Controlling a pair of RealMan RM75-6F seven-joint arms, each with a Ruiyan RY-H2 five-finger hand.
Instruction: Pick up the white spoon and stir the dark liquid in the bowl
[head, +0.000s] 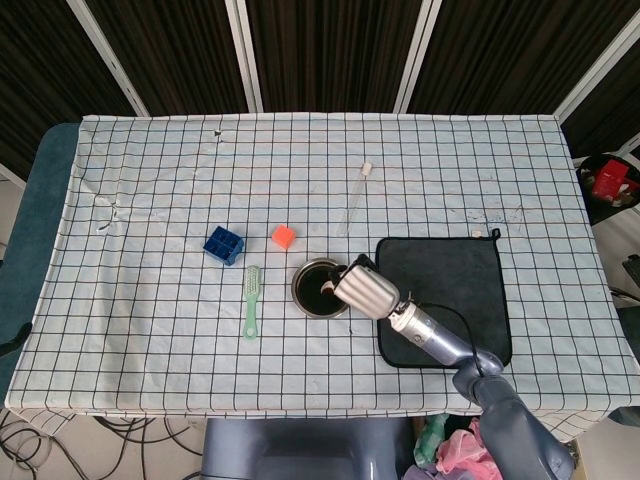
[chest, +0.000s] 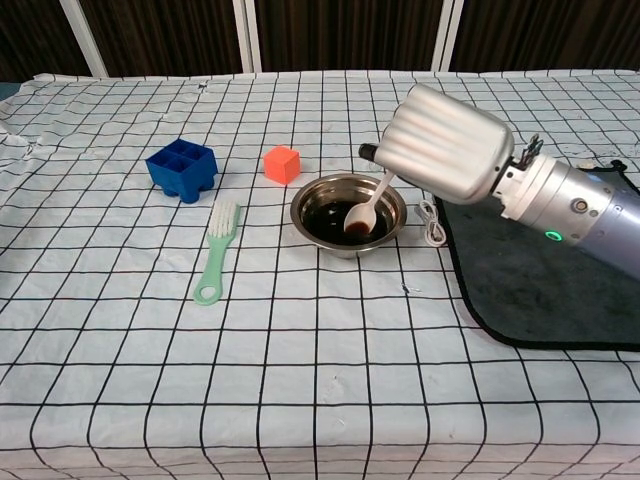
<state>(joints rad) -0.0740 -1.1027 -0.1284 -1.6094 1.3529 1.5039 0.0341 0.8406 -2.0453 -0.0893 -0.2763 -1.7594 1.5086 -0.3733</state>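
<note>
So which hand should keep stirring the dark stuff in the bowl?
The right hand. It holds the white spoon, whose tip sits in the dark liquid inside the bowl. The left hand shows in neither view.
</note>
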